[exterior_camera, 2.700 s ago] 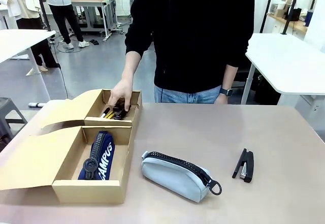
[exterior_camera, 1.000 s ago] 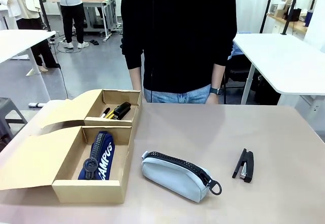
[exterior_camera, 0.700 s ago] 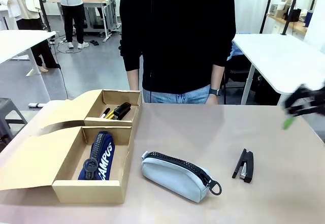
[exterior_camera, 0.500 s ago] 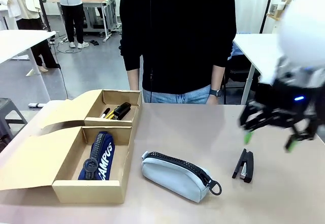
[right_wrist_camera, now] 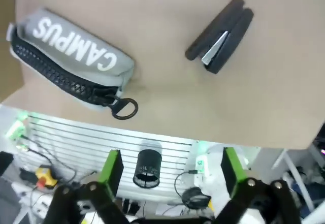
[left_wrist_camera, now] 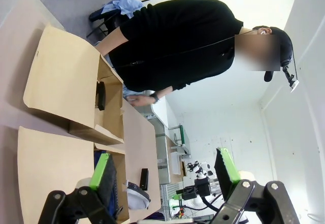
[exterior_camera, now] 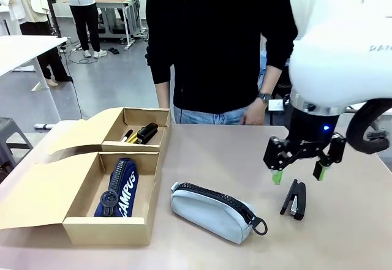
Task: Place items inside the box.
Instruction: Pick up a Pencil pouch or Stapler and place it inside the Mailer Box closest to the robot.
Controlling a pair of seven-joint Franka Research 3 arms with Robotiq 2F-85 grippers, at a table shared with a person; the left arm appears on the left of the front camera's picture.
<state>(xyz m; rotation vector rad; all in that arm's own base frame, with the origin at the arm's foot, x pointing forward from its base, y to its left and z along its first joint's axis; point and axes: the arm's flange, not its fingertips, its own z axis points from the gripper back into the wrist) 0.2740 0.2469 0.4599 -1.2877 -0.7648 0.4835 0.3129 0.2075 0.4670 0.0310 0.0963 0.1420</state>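
The cardboard box [exterior_camera: 73,230] lies open at the table's left. Its larger near compartment holds a navy "CAMPUS" pouch [exterior_camera: 120,187]. The small far compartment holds a black stapler [exterior_camera: 147,133], a yellow-black knife and pens. On the bare table lie a grey zip pouch [exterior_camera: 211,211] and a second black stapler [exterior_camera: 294,199]. My right gripper [exterior_camera: 298,174] hangs open well above that stapler, nothing between its fingers. The right wrist view shows the stapler [right_wrist_camera: 221,35] and grey pouch [right_wrist_camera: 71,59] beyond my right gripper [right_wrist_camera: 171,167]. My left gripper [left_wrist_camera: 163,173] is open, away from the box [left_wrist_camera: 61,82].
A person in a black top stands at the far edge, hands [exterior_camera: 252,114] down by the table's rim. The box's flap lids [exterior_camera: 37,193] spread out to the left. The grey pouch lies between the box and the stapler on the right.
My right arm has swung in from the right and dropped over the stapler on the table. Earlier the person's hand left the small compartment. The items have not moved.
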